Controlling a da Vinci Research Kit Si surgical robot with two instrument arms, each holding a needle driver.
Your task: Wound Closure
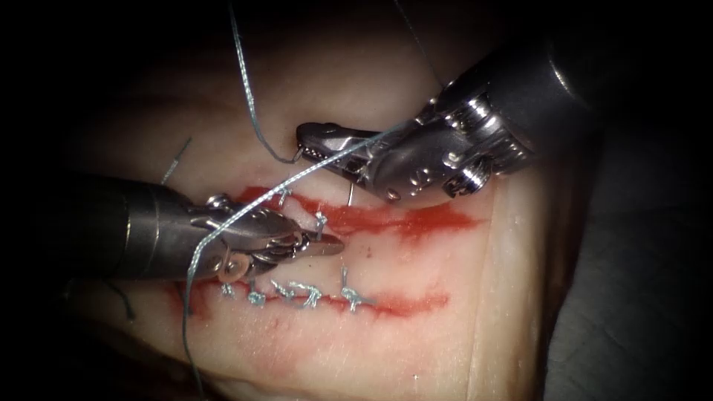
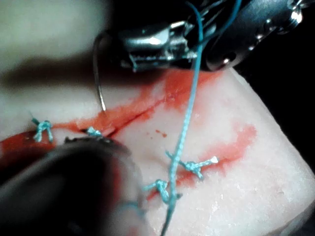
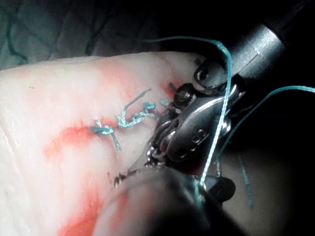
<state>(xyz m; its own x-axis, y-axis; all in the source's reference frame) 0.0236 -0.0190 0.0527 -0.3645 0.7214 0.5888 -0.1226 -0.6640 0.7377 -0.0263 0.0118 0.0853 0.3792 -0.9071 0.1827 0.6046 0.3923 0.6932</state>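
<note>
The left tool (image 1: 316, 245) is lying nearest the camera, coming in from the tissue's (image 1: 416, 349) left edge, its jaws nearly closed over the upper cut (image 1: 416, 220); whether they are pinching tissue or thread I cannot tell. The right tool (image 1: 316, 141) is sitting above that cut, jaws clamped on the curved needle (image 2: 98, 73) near its thread end. The needle is arcing down from the jaws, its point resting at the cut's edge; the left wrist view is not showing whether it is entering the tissue. The thread (image 1: 245, 96) is running from the right tool's jaws upward, and another length is draping across the left tool toward the tissue's near edge.

Progress, judged: lower cut (image 1: 401, 303) appearing closed with about five knots (image 1: 304, 295). Upper cut carrying two knots at its left end, the rest gaping, red fluid (image 1: 445, 219) along it. Count: two tools, one needle, two cuts.
</note>
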